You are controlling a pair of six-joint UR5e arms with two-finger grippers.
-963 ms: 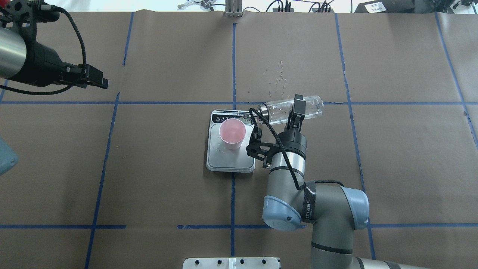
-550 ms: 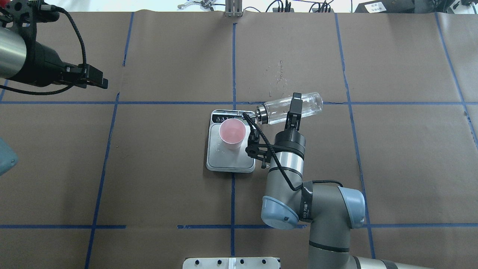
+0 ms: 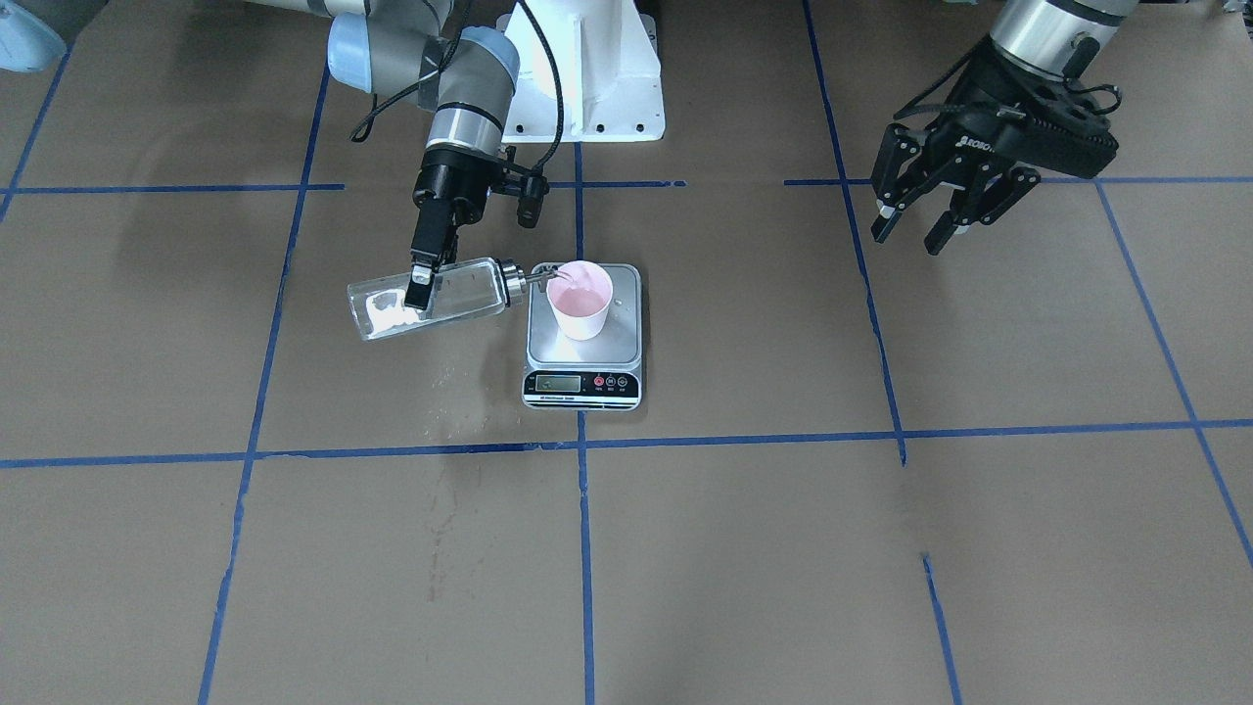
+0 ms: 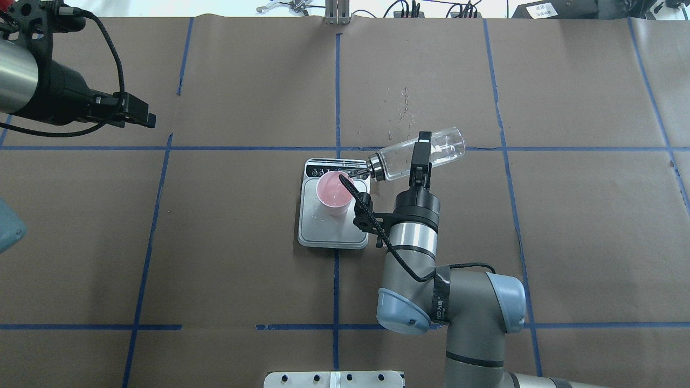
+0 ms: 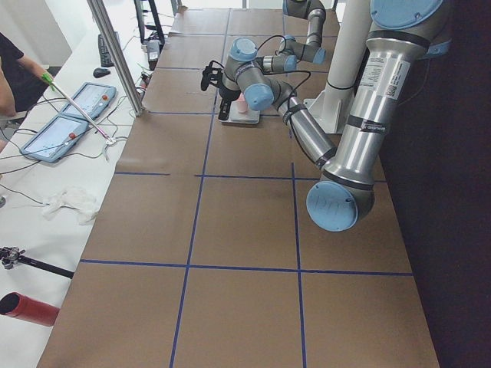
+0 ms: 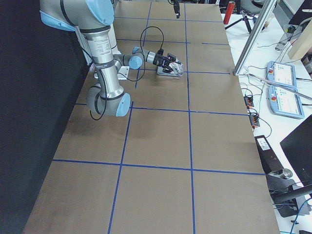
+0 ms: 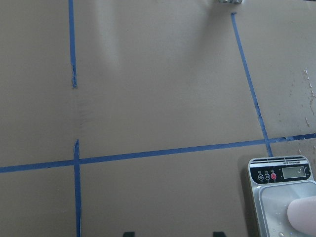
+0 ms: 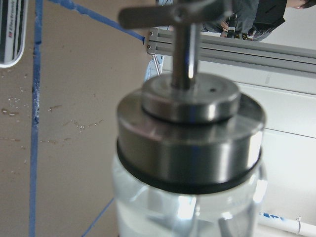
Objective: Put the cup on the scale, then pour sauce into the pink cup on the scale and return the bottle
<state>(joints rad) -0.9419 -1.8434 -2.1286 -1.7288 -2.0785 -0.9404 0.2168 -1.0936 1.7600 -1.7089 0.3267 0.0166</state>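
The pink cup (image 4: pixel 334 193) stands upright on the scale (image 4: pixel 332 230), also in the front view as cup (image 3: pixel 580 300) and scale (image 3: pixel 583 377). My right gripper (image 4: pixel 419 156) is shut on the glass bottle (image 4: pixel 418 154), tipped nearly flat with its metal spout (image 4: pixel 357 173) over the cup's rim. In the front view the bottle (image 3: pixel 460 298) holds a little clear sauce near its base. The right wrist view shows the bottle's silver collar (image 8: pixel 190 140) close up. My left gripper (image 3: pixel 928 220) is open and empty, far from the scale.
Water droplets (image 4: pixel 401 113) lie on the brown paper beyond the bottle. Blue tape lines cross the table. A white base plate (image 4: pixel 334 379) sits at the near edge. The left wrist view shows the scale's corner (image 7: pixel 281 173) at lower right.
My right gripper has turned a little with the bottle and tipped it further. The spout has stayed at the cup's rim. The left arm has not moved.
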